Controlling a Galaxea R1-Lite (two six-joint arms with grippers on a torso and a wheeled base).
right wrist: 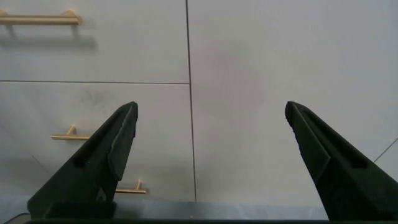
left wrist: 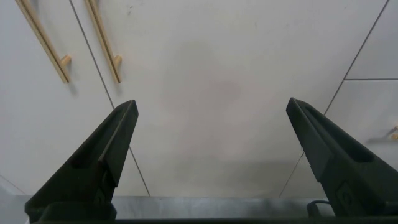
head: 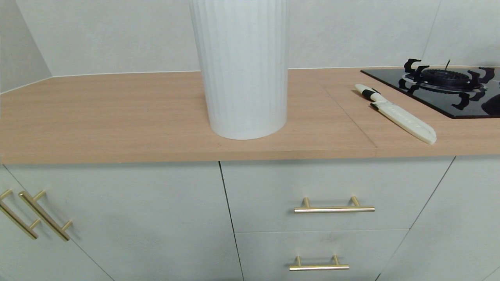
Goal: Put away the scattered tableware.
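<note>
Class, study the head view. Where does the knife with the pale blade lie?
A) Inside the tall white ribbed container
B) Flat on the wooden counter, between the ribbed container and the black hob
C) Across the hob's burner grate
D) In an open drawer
B: the knife lies flat on the counter, apart from the ribbed container and beside the black hob; the drawers are shut.

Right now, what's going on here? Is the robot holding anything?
Nothing is being handled. The left gripper is open and empty in front of the cabinet doors. The right gripper is also open and empty, facing the drawers. On the countertop, a white knife lies untouched beside the stove. A tall white ribbed container stands near the counter's front edge.
</note>
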